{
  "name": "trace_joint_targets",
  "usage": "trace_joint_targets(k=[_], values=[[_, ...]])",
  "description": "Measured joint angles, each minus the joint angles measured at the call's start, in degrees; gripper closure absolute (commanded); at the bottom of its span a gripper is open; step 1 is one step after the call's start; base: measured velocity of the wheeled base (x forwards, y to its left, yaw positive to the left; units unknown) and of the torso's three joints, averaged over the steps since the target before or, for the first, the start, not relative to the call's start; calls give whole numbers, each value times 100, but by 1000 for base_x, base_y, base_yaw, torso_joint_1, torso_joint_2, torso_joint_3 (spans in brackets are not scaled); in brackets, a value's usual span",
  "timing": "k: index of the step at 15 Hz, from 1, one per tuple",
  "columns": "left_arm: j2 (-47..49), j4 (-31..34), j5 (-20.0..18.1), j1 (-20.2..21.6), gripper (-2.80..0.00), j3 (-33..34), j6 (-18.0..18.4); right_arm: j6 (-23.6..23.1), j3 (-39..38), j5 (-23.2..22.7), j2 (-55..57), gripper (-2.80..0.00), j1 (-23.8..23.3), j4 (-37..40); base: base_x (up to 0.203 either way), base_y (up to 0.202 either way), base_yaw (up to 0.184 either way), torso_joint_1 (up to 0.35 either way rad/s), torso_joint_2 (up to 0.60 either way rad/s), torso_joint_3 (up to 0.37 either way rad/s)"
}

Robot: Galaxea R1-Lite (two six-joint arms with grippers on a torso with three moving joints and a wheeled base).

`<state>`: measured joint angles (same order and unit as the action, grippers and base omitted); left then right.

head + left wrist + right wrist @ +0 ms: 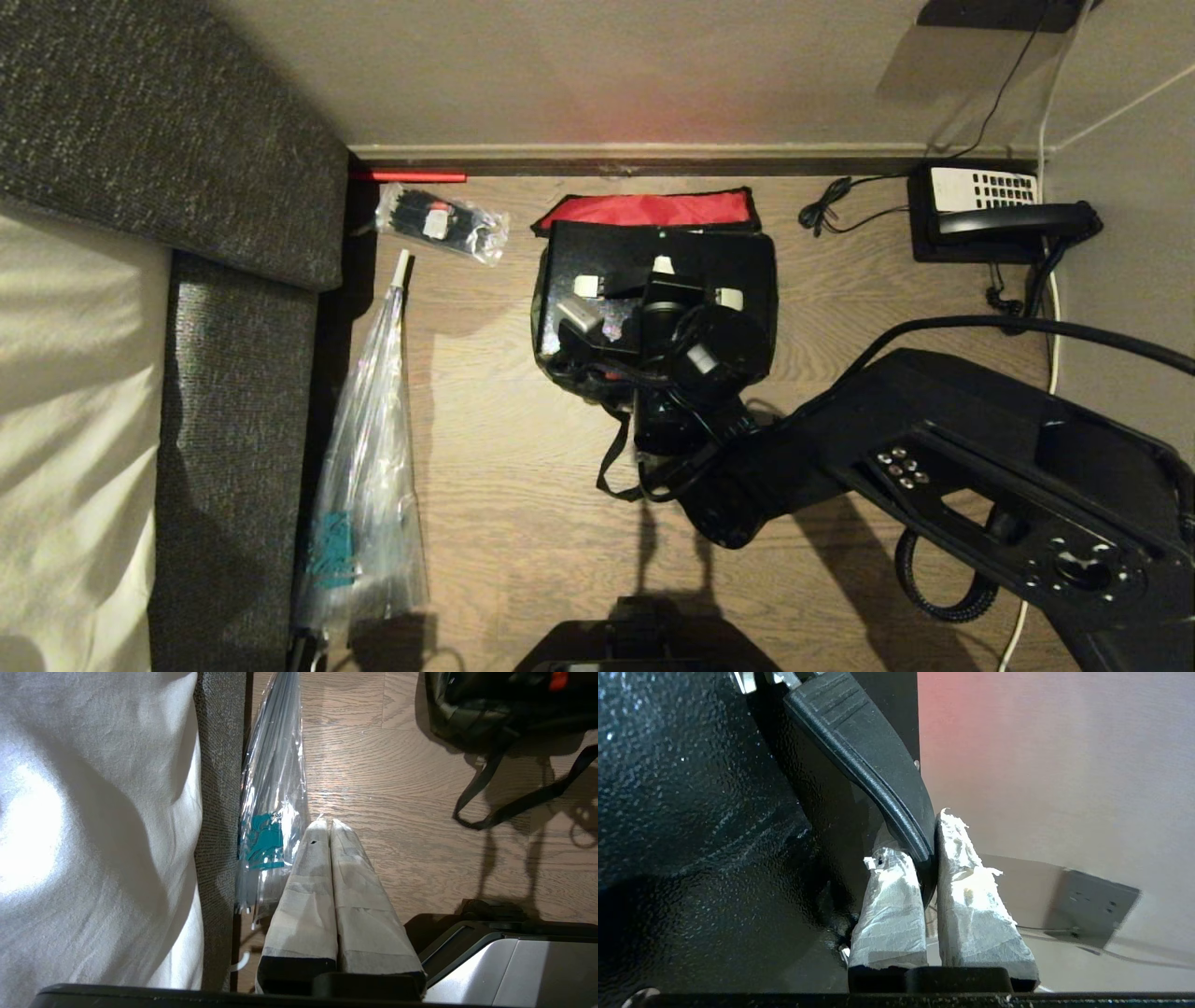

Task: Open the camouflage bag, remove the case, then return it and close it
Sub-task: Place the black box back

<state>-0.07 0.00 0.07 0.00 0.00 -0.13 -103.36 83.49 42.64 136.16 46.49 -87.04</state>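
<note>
Currently, the right gripper (pixel 927 858) is clamped on the black handle (pixel 864 756) of the case (pixel 653 257), its two taped fingers (pixel 892 905) pinching the rigid handle between them. In the head view the case occupies the centre of the frame as a flat black box with a speckled surface. It stands over the camouflage bag (pixel 560 359), whose dark fabric shows along the case's lower left edge. The bag's red-lined lid (pixel 649 210) lies folded back just above the case, toward the wall. A black strap (pixel 611 462) of the bag trails onto the wooden floor (pixel 513 523) below.

The left gripper (pixel 329 828) hangs idle near the lower centre of its own wrist view, fingers pressed together and holding nothing, just beside a clear folded umbrella (pixel 273 788) that lies along the sofa edge. A black telephone (pixel 990 219) sits at the upper right of the head view, well apart from the work.

Step in hand, as judged: the bag is open and the case is held by its handle, either being drawn out or being set back in. The frames alone do not settle which.

The next move calls for keeping the pinch firm and the case level. The case is nearly as wide as the bag, so a tilt could snag a corner on the fabric rim.
</note>
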Motion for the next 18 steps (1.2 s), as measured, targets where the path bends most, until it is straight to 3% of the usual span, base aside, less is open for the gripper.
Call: trace_joint_targets(k=[18], values=[[0,0,0,0,0,0,0,13,-48,240,-691,0,6,302,0,0,0,0,0,0]])
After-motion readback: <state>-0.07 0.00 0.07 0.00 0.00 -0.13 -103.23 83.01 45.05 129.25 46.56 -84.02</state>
